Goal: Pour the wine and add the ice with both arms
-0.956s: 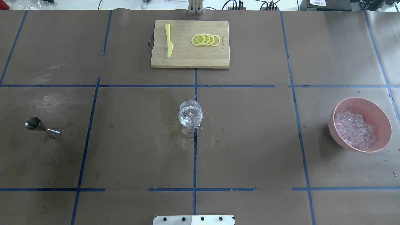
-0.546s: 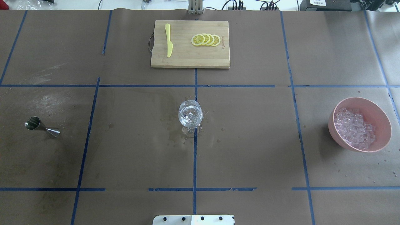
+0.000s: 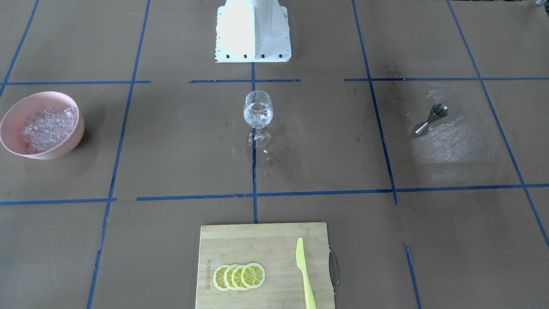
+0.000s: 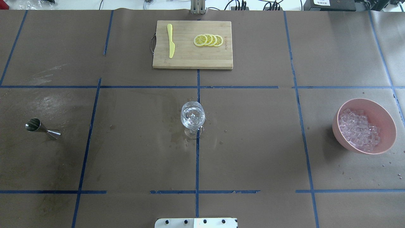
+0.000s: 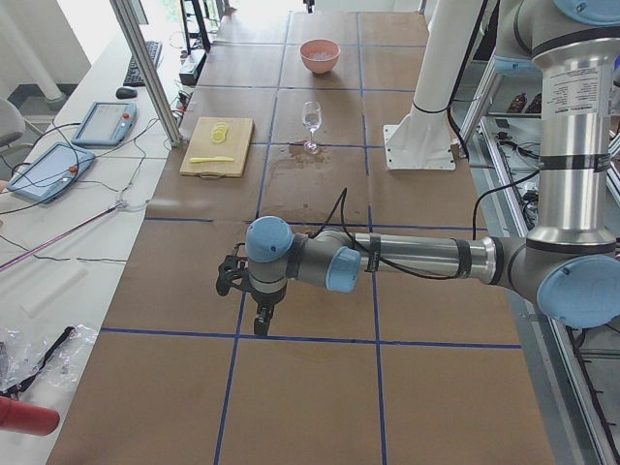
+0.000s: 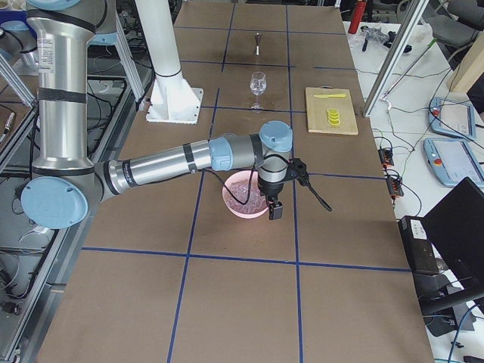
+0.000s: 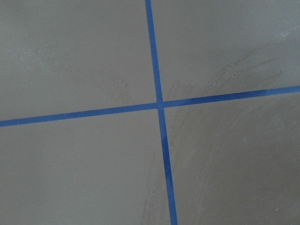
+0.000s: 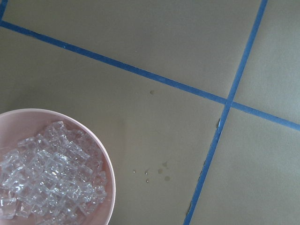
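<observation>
Wine [image 3: 257, 114]: low in the glass [image 4: 192, 117], table centre | ice [image 4: 359, 130]: heaped in pink bowl [image 4: 384, 126], right gripper [image 6: 274, 212] near its rim | advice: probably the ice step; descend on the heap's middle, release low inside the glass | unclear: cannot tell whether either gripper's fingers are parted or closed; left gripper [image 5: 260, 325] is far from the jigger [image 4: 41, 128]; chunks in the glass unconfirmed
</observation>
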`<act>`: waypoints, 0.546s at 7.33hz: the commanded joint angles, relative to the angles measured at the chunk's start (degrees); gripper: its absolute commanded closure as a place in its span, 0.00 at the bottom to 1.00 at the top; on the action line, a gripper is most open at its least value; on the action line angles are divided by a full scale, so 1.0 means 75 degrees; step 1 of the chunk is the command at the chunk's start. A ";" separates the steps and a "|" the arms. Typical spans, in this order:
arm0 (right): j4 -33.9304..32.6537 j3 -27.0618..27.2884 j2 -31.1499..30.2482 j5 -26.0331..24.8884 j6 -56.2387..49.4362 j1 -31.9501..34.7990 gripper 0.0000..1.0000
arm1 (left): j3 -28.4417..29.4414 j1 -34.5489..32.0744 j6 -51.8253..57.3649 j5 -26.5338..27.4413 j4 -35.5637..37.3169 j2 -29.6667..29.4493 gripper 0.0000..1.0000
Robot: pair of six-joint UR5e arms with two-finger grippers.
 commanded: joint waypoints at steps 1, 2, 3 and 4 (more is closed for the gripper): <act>-0.0339 -0.0016 0.0205 0.0030 0.0000 0.0130 0.00 | 0.0006 0.0002 0.0004 -0.0003 0.0032 -0.0068 0.00; -0.0340 -0.0074 0.0218 0.0030 0.0000 0.0130 0.00 | -0.0098 -0.0021 0.0004 -0.0014 0.0043 -0.0069 0.00; -0.0351 -0.0087 0.0183 0.0042 0.0000 0.0130 0.00 | -0.0354 -0.0033 0.0004 -0.0235 0.0067 -0.0034 0.00; -0.0340 -0.0168 0.0206 0.0031 0.0000 0.0130 0.00 | -0.0542 -0.0033 0.0004 -0.0713 0.0090 -0.0010 0.00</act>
